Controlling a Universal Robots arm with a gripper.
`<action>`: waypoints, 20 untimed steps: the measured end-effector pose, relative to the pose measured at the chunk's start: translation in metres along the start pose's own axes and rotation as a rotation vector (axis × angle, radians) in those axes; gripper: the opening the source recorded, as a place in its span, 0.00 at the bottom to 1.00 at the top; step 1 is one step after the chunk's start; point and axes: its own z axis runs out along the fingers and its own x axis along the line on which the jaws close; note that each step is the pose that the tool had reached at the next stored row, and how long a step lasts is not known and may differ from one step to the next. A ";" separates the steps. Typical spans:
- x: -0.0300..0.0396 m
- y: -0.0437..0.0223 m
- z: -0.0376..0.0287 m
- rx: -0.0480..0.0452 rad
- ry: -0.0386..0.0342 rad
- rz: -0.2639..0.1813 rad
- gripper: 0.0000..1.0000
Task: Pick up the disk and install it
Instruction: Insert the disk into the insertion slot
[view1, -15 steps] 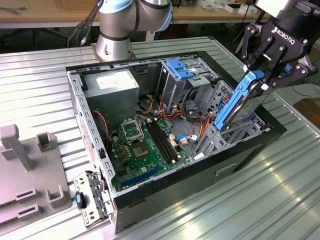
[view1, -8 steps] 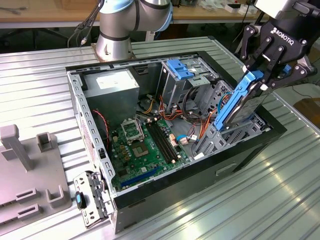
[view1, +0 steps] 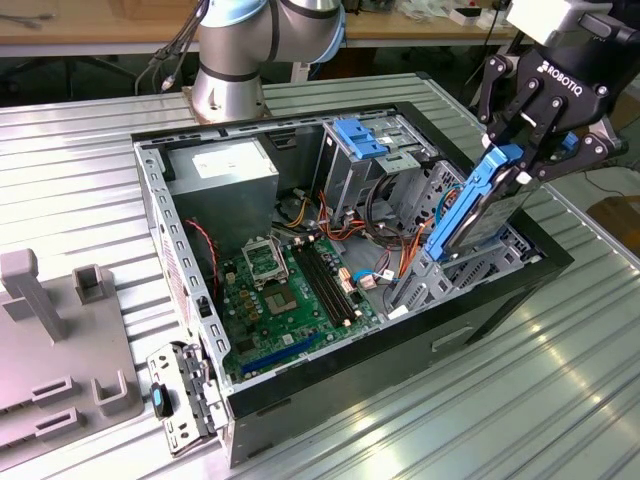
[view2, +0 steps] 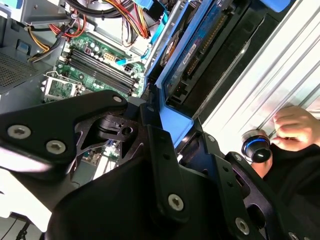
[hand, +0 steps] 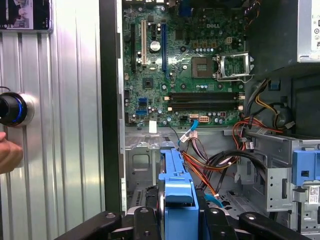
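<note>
The disk (view1: 468, 215) is a dark drive in a blue plastic carrier. It hangs steeply tilted over the open computer case (view1: 400, 335). My gripper (view1: 522, 160) is shut on its upper end. Its lower end dips into the metal drive cage (view1: 500, 262), by the case wall on the exterior view's right. In the first wrist view the blue carrier (hand: 176, 185) runs between my black fingers (hand: 145, 220), over the drive-cage end of the case. In the second wrist view the disk (view2: 197, 52) slants away from my gripper (view2: 172, 132), its underside and circuit board showing.
The case holds a grey power-supply box (view1: 222, 170), bundled cables (view1: 385, 235) and a light-blue latch (view1: 362, 135). A grey fixture (view1: 60, 340) lies at the exterior view's left. A person's hand (view2: 295, 127) rests by a black knob (view2: 256, 147) on the ribbed metal table (view1: 540, 400).
</note>
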 end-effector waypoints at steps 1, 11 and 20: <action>0.0000 0.0000 0.0001 0.0000 -0.0009 0.000 0.37; 0.0000 0.0000 0.0002 -0.0001 -0.0054 0.000 0.37; 0.0000 0.0000 0.0003 -0.0001 -0.0070 0.000 0.37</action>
